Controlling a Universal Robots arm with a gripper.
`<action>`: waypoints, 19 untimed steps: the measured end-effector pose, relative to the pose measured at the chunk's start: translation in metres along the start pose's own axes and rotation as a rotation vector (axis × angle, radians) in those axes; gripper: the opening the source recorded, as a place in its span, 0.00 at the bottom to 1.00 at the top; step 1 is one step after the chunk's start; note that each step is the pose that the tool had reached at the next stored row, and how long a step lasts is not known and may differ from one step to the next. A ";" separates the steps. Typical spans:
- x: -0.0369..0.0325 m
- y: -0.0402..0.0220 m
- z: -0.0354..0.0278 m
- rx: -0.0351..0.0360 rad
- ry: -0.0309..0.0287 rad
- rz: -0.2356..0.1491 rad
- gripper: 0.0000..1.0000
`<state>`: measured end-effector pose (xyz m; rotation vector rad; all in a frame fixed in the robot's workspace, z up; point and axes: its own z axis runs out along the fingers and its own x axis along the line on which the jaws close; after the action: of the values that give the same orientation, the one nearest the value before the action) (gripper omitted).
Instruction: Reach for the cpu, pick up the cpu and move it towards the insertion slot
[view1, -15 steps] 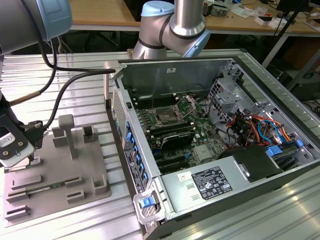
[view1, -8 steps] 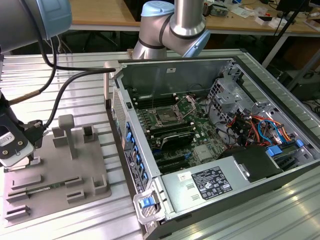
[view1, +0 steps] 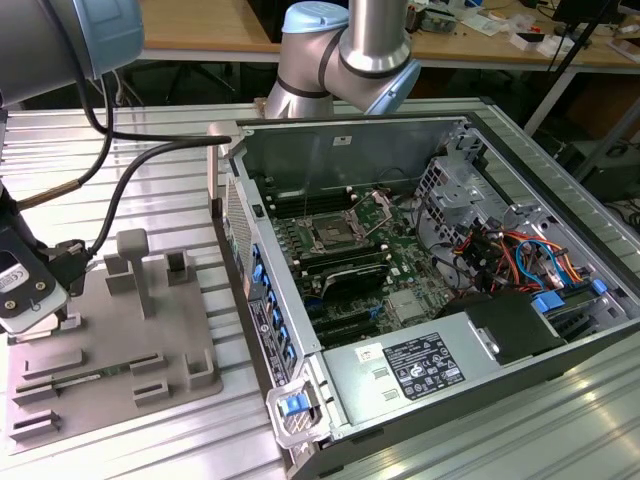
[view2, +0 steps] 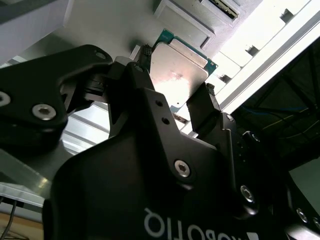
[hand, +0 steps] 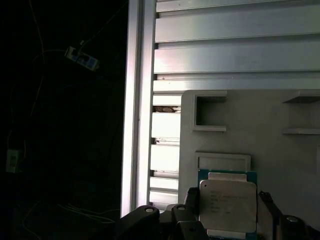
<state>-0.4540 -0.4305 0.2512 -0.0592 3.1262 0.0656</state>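
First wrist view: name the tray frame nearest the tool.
The wider raised frame right next to the cpu; the smaller frame sits farther off.

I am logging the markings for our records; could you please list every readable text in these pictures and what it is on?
cpu lid: faint printed lines, too small to read.
End effector body: upside-down lettering, cut off at the picture's edge.
Label inside the computer case: too small to read.
Nothing can be quoted in full.

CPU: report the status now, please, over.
Claw shut on the cpu. Cpu over the grey tray. Insertion slot inside the open case. Case wall stands between.
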 end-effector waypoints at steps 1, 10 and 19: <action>0.0000 0.0000 -0.0001 0.0000 0.0001 0.000 0.55; -0.0002 0.0006 -0.0138 0.0001 0.0001 0.000 0.55; -0.0004 0.0012 -0.0292 0.0001 0.0001 0.000 0.55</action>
<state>-0.4540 -0.4305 0.2805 -0.0593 3.1264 0.0655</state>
